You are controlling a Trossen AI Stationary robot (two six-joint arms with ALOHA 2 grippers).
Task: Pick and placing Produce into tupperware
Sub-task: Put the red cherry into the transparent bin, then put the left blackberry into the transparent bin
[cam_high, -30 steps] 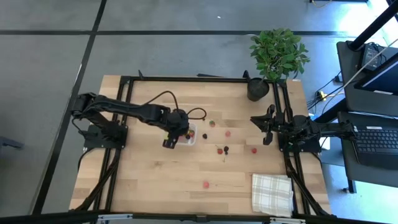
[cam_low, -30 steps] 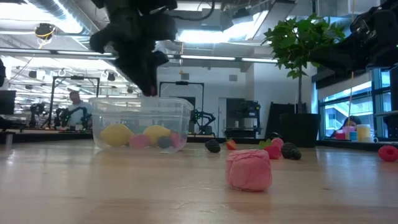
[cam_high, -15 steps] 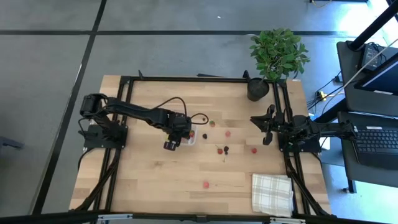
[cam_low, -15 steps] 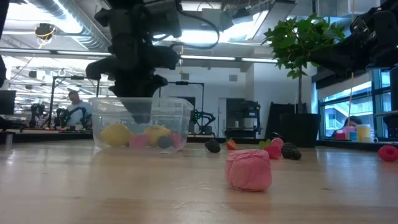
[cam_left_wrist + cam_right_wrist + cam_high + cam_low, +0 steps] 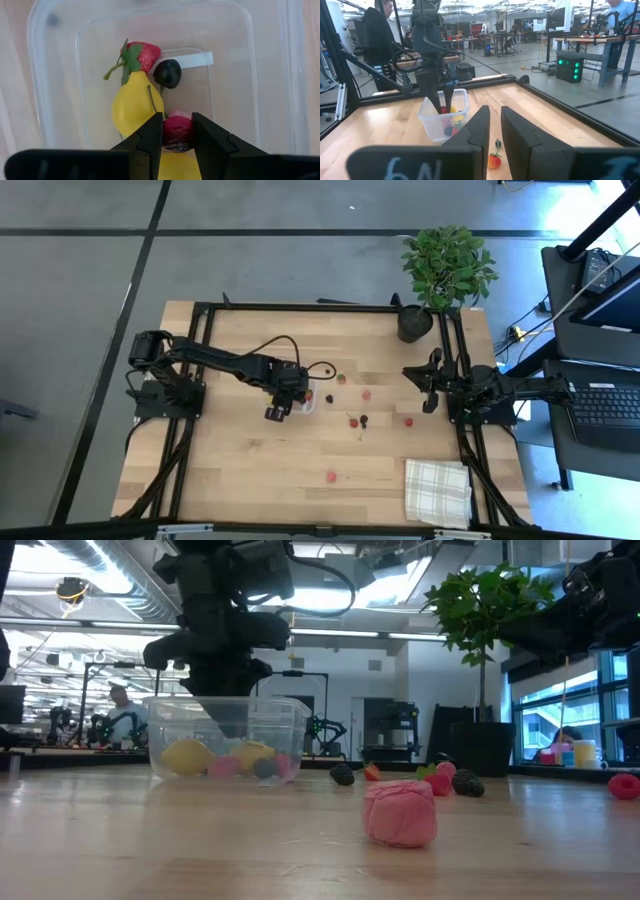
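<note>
Inside the tupperware (image 5: pixel 270 75), the left gripper (image 5: pixel 178 136) clamps a red berry (image 5: pixel 178 131) — right gripper (image 5: pixel 495 131) slightly open, idle.

A: Grey floor (image 5: pixel 80 300) is showing dark seam lines; a desk with a laptop (image 5: pixel 608 405) is sitting alongside.

B: Ceiling lights (image 5: pixel 330 595) are glowing; workbenches (image 5: pixel 580 37) are filling the hall.

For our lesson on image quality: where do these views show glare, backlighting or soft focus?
Low view: bright ceiling lights backlight the left gripper into silhouette above the tupperware; the near pink piece looks soft. Right wrist view: glare washes out the ceiling. Left wrist view: evenly lit.
</note>
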